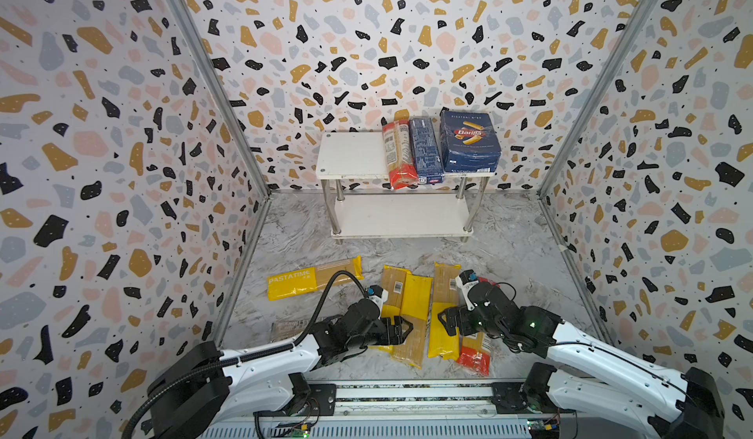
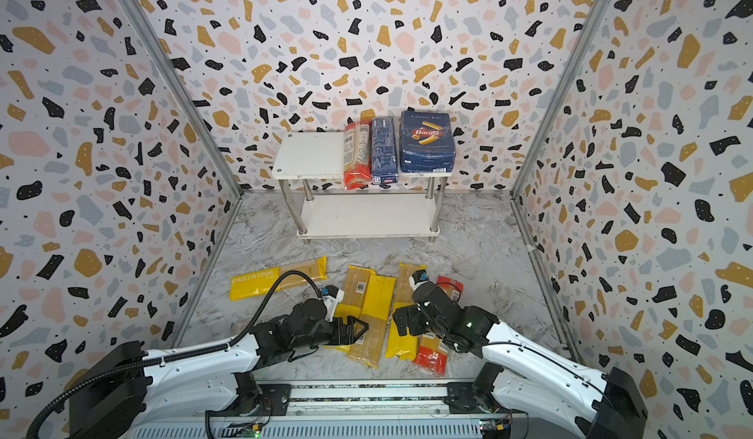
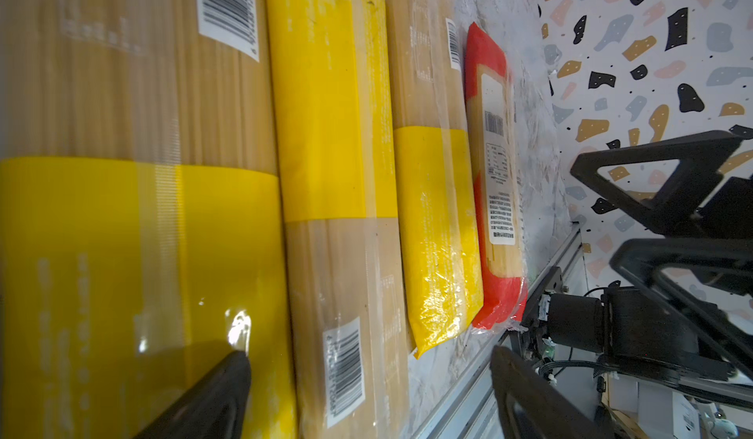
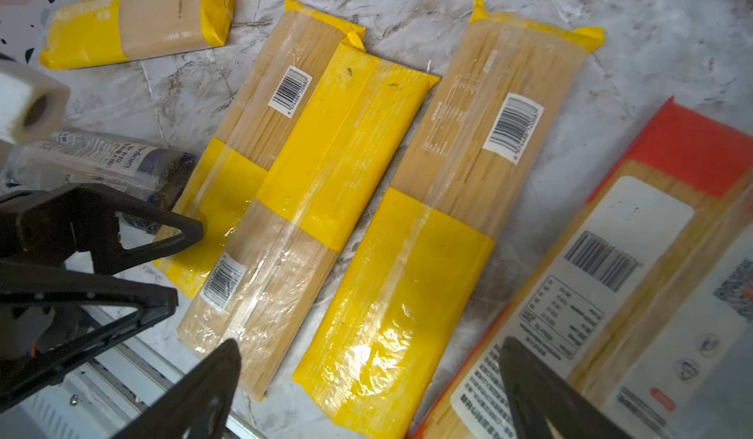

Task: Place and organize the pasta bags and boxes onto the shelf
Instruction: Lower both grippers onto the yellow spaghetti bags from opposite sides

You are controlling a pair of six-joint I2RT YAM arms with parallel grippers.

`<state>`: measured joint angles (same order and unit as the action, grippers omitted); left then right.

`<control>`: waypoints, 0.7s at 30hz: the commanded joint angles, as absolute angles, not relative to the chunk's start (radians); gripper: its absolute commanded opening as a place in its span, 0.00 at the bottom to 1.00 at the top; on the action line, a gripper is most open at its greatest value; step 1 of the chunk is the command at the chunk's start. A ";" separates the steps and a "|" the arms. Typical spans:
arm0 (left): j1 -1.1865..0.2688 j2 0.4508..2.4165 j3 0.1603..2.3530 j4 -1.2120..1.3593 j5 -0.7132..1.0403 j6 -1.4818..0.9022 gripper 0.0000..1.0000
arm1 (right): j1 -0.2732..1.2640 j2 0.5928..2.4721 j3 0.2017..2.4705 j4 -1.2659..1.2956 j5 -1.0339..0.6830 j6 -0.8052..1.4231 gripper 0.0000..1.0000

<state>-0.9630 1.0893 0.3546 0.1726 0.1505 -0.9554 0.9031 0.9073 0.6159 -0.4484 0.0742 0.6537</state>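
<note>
Along the near edge runs a grey metal rail (image 1: pixel 411 392). Just beyond it both tools hang low over the grey marbled tabletop (image 1: pixel 509 229). The left tool (image 1: pixel 407 329) is spread wide and empty above two overlapping yellow-banded plastic spaghetti bags (image 1: pixel 413 306). The right tool (image 1: pixel 442 322), also spread and empty, sits close on its right, over a third yellow-banded bag (image 1: pixel 444 290) and a clear bag with red ends (image 1: pixel 474 355). A yellow PASTATIME bag (image 1: pixel 313 282) lies farther back on the left. A clear bag with dark-blue ends (image 4: pixel 102 160) lies near left.

By the far wall, the white two-tier shelf with chrome legs (image 1: pixel 350 156) carries three things on the right of its top board: a red-ended bag (image 1: pixel 399 152), a narrow dark blue box (image 1: pixel 426 152) and a wide dark blue Barilla box (image 1: pixel 468 141).

I judge several risks. The tools are near enough to clash if both descend together. Pinching the upper overlapped bag may drag its neighbour. Slick film pinched off-centre could tip and slip. The shelved red-ended bag overhangs the near edge, so a nudge could knock it off.
</note>
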 commanded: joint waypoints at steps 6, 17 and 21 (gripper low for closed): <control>-0.983 1.147 0.339 0.288 0.183 -0.963 0.91 | 0.929 0.849 0.542 -0.367 0.001 0.736 0.99; -0.989 1.377 0.413 0.320 0.234 -0.904 0.89 | 0.887 0.771 0.578 -0.479 0.055 0.730 0.99; -0.989 1.460 0.450 0.331 0.244 -0.891 0.88 | 0.845 0.750 0.545 -0.472 0.019 0.724 0.99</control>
